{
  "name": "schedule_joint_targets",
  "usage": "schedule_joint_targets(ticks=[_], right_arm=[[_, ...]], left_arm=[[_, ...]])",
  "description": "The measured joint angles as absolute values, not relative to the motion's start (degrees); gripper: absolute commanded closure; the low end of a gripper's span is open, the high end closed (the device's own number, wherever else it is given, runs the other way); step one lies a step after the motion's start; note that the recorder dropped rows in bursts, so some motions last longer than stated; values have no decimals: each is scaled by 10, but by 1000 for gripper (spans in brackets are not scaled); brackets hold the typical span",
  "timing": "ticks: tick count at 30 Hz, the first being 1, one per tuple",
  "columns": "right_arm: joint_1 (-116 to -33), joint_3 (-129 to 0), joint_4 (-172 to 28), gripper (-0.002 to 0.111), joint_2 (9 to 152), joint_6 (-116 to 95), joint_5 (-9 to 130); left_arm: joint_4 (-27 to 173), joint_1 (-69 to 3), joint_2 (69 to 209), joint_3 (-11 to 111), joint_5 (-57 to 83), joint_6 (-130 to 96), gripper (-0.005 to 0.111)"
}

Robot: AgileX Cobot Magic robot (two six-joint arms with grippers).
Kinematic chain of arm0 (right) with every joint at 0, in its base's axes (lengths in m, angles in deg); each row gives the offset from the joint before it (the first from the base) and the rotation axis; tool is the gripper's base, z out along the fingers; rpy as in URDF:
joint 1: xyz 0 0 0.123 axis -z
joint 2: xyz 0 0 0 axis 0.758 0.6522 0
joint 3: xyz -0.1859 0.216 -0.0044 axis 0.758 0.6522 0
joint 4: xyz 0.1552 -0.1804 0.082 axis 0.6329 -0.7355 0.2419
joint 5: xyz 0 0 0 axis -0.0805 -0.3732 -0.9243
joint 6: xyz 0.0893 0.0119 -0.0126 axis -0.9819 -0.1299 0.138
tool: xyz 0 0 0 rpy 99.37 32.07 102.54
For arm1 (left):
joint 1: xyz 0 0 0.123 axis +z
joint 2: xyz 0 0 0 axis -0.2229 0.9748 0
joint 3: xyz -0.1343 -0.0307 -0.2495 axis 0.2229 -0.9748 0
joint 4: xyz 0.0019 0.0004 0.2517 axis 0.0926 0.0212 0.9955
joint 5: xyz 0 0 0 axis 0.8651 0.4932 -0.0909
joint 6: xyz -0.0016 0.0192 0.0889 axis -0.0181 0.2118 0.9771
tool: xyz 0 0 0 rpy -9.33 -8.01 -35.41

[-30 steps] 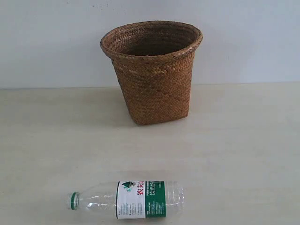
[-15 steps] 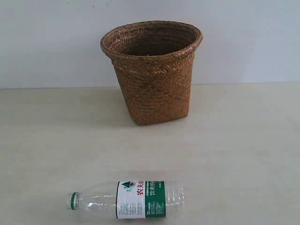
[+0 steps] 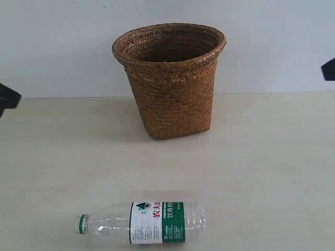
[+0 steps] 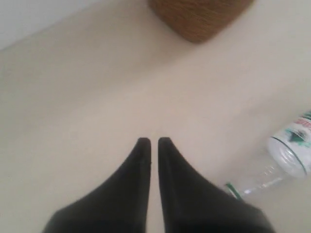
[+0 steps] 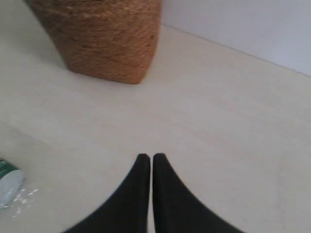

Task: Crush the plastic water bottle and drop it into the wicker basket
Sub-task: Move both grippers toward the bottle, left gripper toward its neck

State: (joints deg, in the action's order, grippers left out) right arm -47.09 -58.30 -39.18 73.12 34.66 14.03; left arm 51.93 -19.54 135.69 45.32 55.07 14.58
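a: where does the plastic water bottle [image 3: 141, 223] lie?
b: on its side on the pale surface [image 3: 261, 157], at the near edge of the exterior view and uncrushed. its green cap ring [image 3: 81, 224] points left and its base right. the white-and-green label [image 3: 157, 222] with red characters faces up.
a: and the wicker basket [image 3: 170, 78]?
b: upright farther back, in front of the white wall [image 3: 52, 42] and well apart from the bottle. its wide rolled rim is open at the top.
a: the left tool [image 4: 149, 141]?
b: its two dark fingers are pressed nearly together, with only a thin slit between them, and they pinch nothing. it hangs over bare surface, with the bottle's neck end near it and the basket's base beyond.
a: the right tool [image 5: 147, 157]?
b: likewise closed up, tips all but touching, gripping nothing, over bare surface. the basket stands ahead of it, and the bottle's base end shows only in part.
a: do the arms show in the exterior view?
b: barely. the left arm [image 3: 6, 98] is a dark sliver at the left edge and the right arm [image 3: 328, 69] another at the right edge, both apart from bottle and basket.
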Motion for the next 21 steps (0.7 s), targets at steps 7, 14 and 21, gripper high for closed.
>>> schedule_joint_targets(ticks=[7, 14, 21], right_arm=[[-557, -596, -348, 108, 786, 426, 121], [-672, -630, -343, 108, 874, 440, 102], [-746, -653, -342, 108, 969, 434, 87]], left_arm=[[400, -197, 1437, 459, 622, 356, 102], [391, -229, 1513, 459, 676, 555, 102], [391, -242, 1596, 459, 678, 652, 55]])
